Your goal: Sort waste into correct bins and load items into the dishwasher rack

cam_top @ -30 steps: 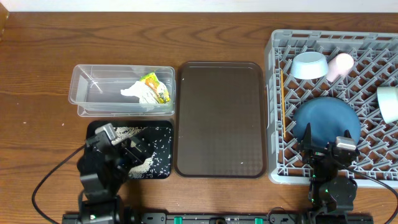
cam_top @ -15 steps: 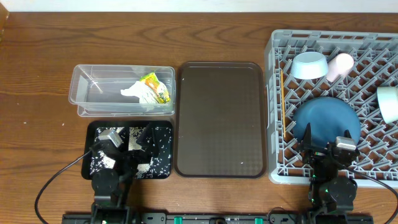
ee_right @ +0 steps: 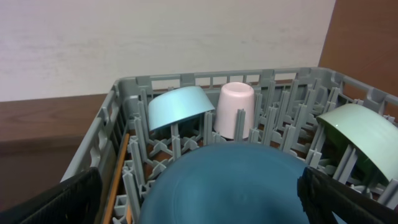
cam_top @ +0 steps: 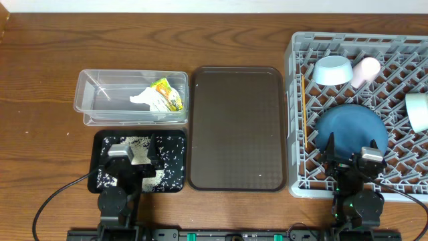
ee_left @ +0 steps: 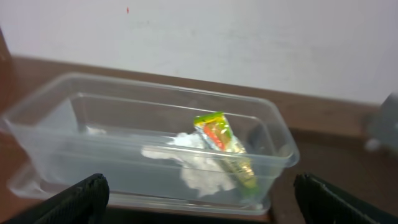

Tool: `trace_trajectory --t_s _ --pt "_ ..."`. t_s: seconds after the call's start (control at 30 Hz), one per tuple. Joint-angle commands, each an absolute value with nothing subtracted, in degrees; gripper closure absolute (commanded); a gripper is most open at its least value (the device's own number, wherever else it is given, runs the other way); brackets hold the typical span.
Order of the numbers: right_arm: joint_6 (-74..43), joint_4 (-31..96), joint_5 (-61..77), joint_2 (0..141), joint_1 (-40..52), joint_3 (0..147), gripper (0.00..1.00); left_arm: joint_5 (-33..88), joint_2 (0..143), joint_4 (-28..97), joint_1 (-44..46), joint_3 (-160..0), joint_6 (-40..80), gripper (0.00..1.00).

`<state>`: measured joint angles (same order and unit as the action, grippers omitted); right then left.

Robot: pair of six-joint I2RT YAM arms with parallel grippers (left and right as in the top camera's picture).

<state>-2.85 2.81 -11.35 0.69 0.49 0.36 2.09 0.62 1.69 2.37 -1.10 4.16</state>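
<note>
Tissue (cam_top: 142, 100) and wrapper (cam_top: 166, 94) in clear tub (cam_top: 87, 100) | rice (cam_top: 137, 141) on black tray (cam_top: 176, 139) | plate (cam_top: 351, 126), blue bowl (cam_top: 332, 69), pink cup (cam_top: 366, 71), green bowl (cam_top: 418, 111) in rack (cam_top: 293, 120) (cup upside down) | left gripper (cam_top: 134, 155), right gripper (cam_top: 350, 159): jaws spread wide, holding nothing

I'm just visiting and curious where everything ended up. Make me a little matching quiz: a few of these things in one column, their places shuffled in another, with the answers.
Things
1. snack wrapper
2. rice grains
3. pink cup

Places
A. in the grey dishwasher rack
B. in the clear tub
C. in the black tray

Pairs: 1-B, 2-C, 3-A
</note>
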Motion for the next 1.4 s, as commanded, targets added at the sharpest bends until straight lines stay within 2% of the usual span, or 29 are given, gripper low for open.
trace_trajectory --t_s 0.0,1.37 --pt "-3.8 3.0 -11.4 0.3 0.2 0.3 0.01 -0.7 0.1 4.2 2.6 -0.2 -7.2 0.02" --pt "-3.8 3.0 -11.4 0.3 0.2 0.3 0.01 -0.5 0.2 4.2 4.8 -0.2 -8.1 0.02"
